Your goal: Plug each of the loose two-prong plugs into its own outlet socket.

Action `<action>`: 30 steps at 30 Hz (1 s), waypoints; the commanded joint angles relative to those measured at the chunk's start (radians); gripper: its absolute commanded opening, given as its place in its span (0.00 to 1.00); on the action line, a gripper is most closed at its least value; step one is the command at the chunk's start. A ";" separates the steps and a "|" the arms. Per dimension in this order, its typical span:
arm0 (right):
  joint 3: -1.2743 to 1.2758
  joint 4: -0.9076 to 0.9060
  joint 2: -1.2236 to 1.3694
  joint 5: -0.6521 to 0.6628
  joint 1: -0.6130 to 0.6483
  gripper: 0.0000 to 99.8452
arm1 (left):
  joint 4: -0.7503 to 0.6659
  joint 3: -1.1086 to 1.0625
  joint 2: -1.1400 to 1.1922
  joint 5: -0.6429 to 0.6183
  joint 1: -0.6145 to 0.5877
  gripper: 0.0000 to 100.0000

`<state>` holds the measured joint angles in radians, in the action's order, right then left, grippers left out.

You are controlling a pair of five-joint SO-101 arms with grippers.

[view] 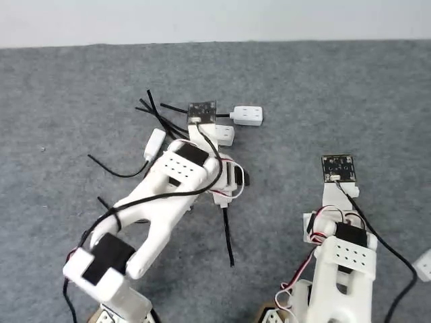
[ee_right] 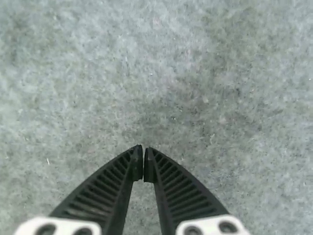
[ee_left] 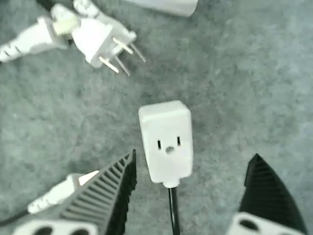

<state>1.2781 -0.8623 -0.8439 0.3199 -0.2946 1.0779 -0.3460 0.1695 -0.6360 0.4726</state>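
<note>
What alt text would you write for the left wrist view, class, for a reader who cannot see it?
The left gripper hangs open above a white outlet socket on a black cord, lying on grey carpet. Beyond the socket lies a loose white two-prong plug, prongs bare.

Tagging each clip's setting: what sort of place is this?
Probably a robot practice bench: a grey felt-like mat as work surface, a white left arm and right arm side by side, and a loose plug and outlet socket lying on it.
</note>
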 commanded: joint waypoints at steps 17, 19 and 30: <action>-0.009 0.016 -0.019 0.012 0.008 0.01 | 0.083 0.120 -0.008 0.014 0.048 0.33; -0.009 0.016 -0.019 0.012 0.008 0.01 | 0.086 0.114 -0.049 0.014 0.048 0.33; -0.009 0.016 -0.019 0.012 0.008 0.01 | -0.107 -0.076 -0.078 0.149 0.114 0.33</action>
<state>1.2781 -0.8623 -0.8439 0.3199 -0.2946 1.0395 -0.4043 0.1404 -0.5056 0.5800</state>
